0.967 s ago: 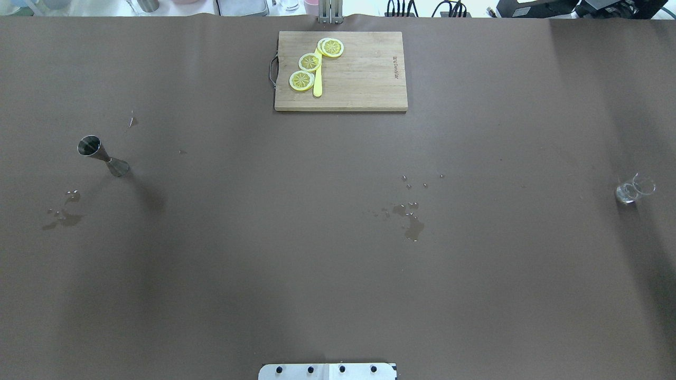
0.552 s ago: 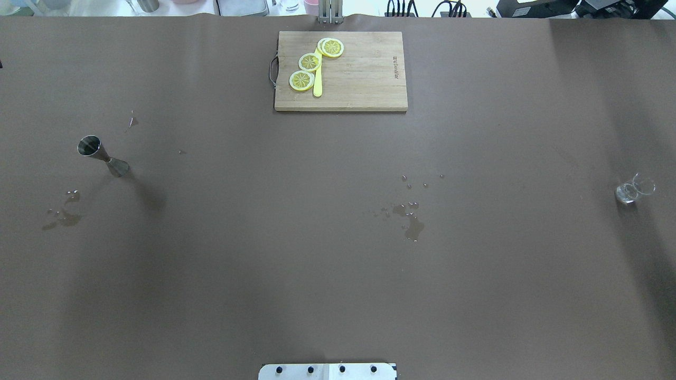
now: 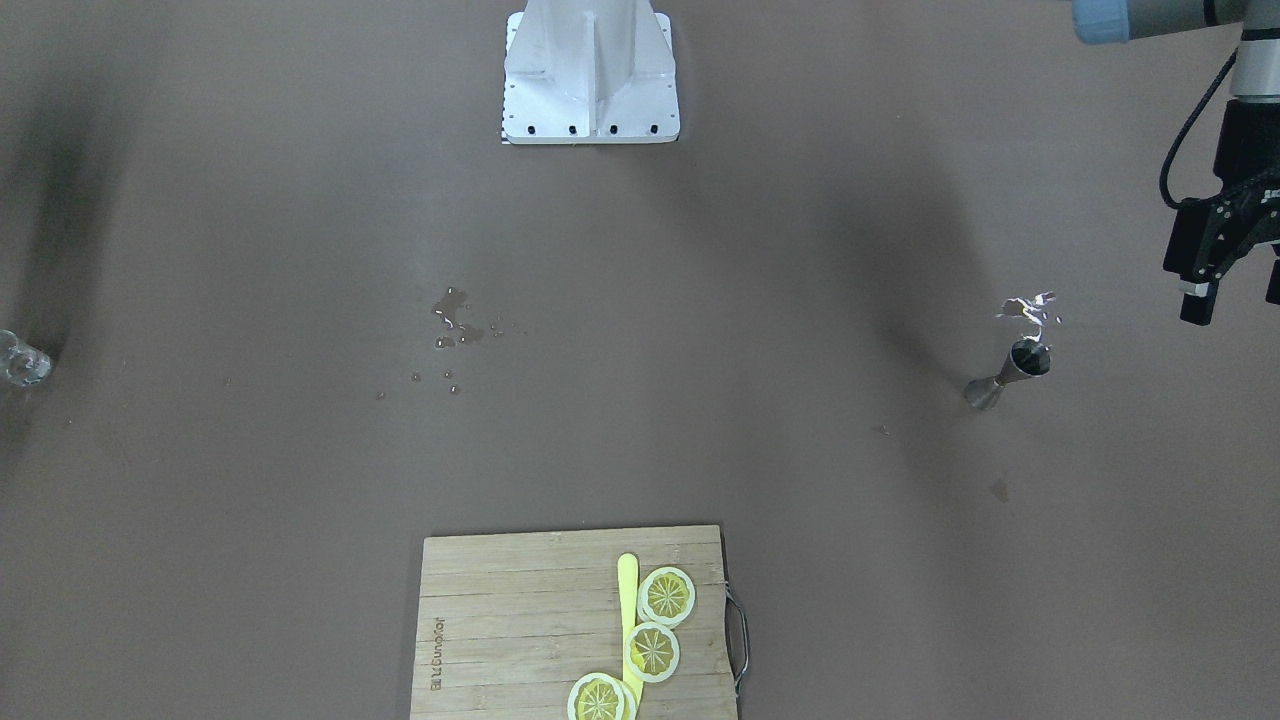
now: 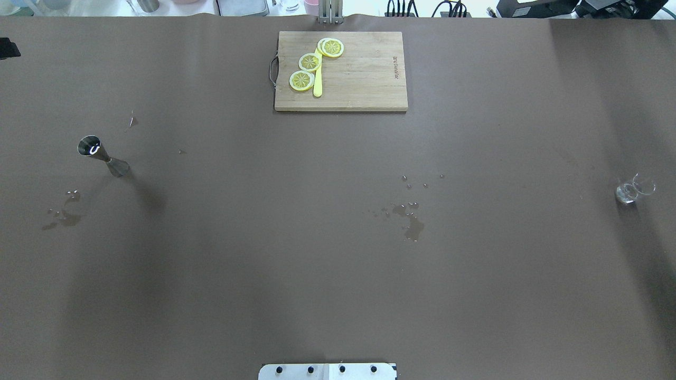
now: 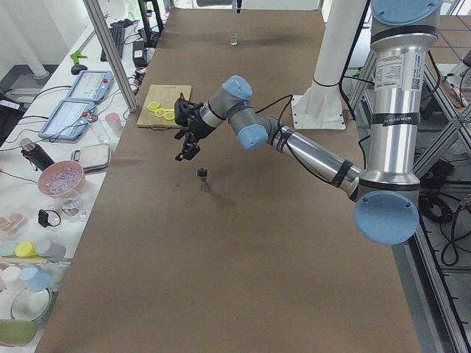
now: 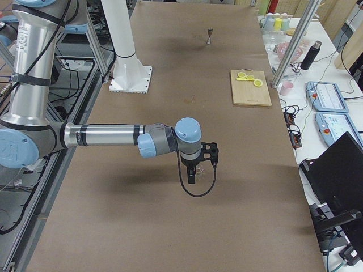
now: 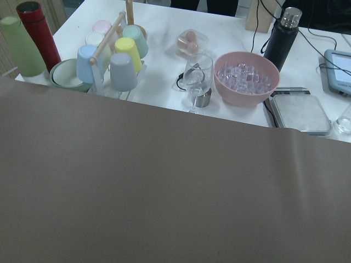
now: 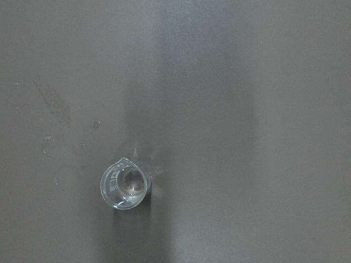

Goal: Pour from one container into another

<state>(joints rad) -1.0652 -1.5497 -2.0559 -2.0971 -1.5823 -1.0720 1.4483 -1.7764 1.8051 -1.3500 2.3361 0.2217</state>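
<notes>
The steel jigger (image 4: 103, 157) stands upright on the brown table at the far left, also seen in the front view (image 3: 1005, 375) and the left side view (image 5: 202, 176). My left gripper (image 3: 1235, 300) hangs above the table, beside the jigger and apart from it, its fingers spread open and empty. The clear glass (image 4: 634, 189) stands at the far right. The right wrist view looks straight down on the glass (image 8: 125, 187). My right gripper (image 6: 193, 175) hovers over the glass. It is open.
A wooden cutting board (image 4: 364, 79) with lemon slices and a yellow knife lies at the table's far middle. Water spots (image 4: 409, 219) mark the centre, and other water spots (image 4: 63, 214) lie near the jigger. A side bench holds cups and a pink bowl (image 7: 247, 79).
A black part of my left gripper has come into the overhead view at its upper left edge. The jigger and the glass have not moved.
</notes>
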